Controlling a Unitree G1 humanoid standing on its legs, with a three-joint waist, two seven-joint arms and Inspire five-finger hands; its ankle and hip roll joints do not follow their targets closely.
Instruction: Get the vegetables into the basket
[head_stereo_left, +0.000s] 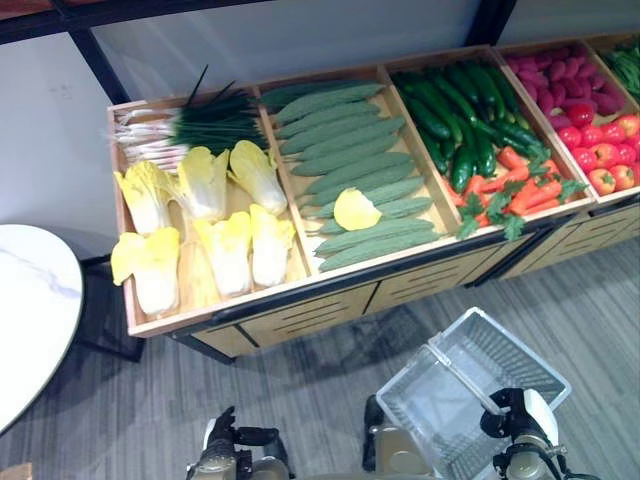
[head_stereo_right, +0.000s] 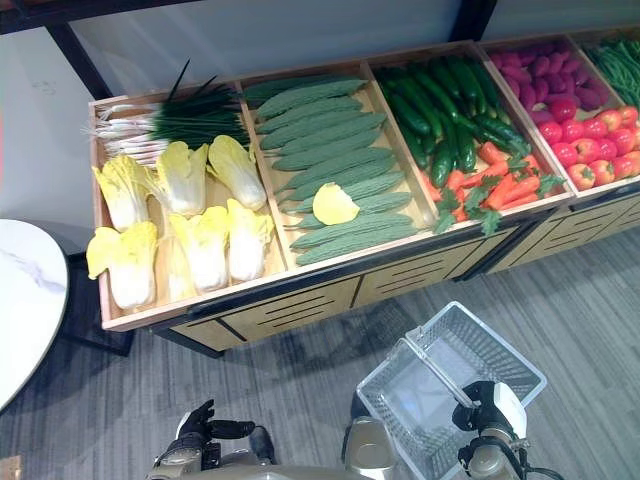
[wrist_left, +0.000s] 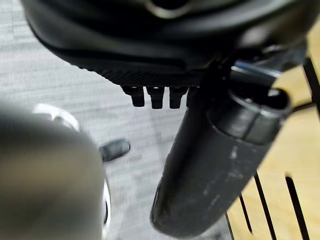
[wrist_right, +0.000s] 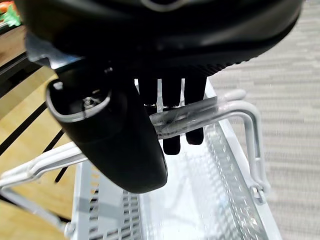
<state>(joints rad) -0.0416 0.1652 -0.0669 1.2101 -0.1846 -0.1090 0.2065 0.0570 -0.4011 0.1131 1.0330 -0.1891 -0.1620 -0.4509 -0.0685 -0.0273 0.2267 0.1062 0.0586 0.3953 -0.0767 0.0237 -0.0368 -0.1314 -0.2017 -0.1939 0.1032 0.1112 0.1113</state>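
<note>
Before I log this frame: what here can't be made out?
- Basket floor: near end cut off by the eye views' bottom edge, so it is unclear whether it is wholly empty.
- Right hand: fingers curl over the basket handle; the thumb hides part of the grip.
- Left hand: fingers, all but the tips, hidden under the palm's bulk in the left wrist view.

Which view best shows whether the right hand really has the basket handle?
The right wrist view: the right hand has its fingers curled over the basket handle. The two eye views show most of the basket from above, with the handle partly hidden by the hand.
</note>
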